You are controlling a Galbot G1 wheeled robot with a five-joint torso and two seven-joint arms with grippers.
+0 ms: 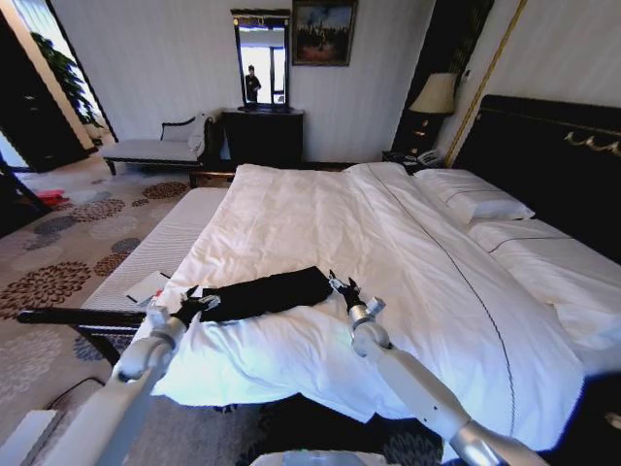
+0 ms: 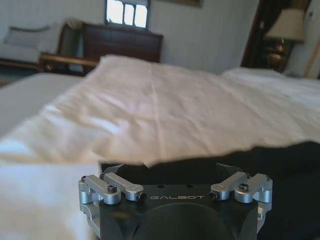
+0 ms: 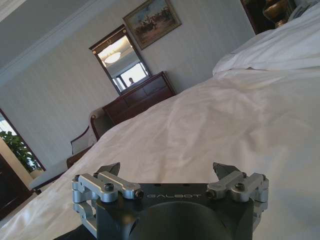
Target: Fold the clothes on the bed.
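The clothes [image 1: 264, 293] are a black garment lying as a long narrow band on the white duvet of the bed [image 1: 388, 243], close to its near edge. My left gripper [image 1: 194, 303] sits at the band's left end, fingers spread apart. In the left wrist view that gripper [image 2: 172, 169] is open and low, with the black fabric [image 2: 290, 165] just ahead of it. My right gripper [image 1: 341, 285] stands open at the band's right end, apart from the cloth. In the right wrist view it [image 3: 166, 169] hovers over bare duvet with nothing between its fingers.
A striped bench [image 1: 170, 238] with a sheet of paper [image 1: 148, 286] runs along the bed's left side. Pillows [image 1: 475, 204] and a dark headboard [image 1: 553, 146] are at the right. A dresser [image 1: 262, 136], chaise [image 1: 155, 148] and lamp [image 1: 435, 94] stand by the far wall.
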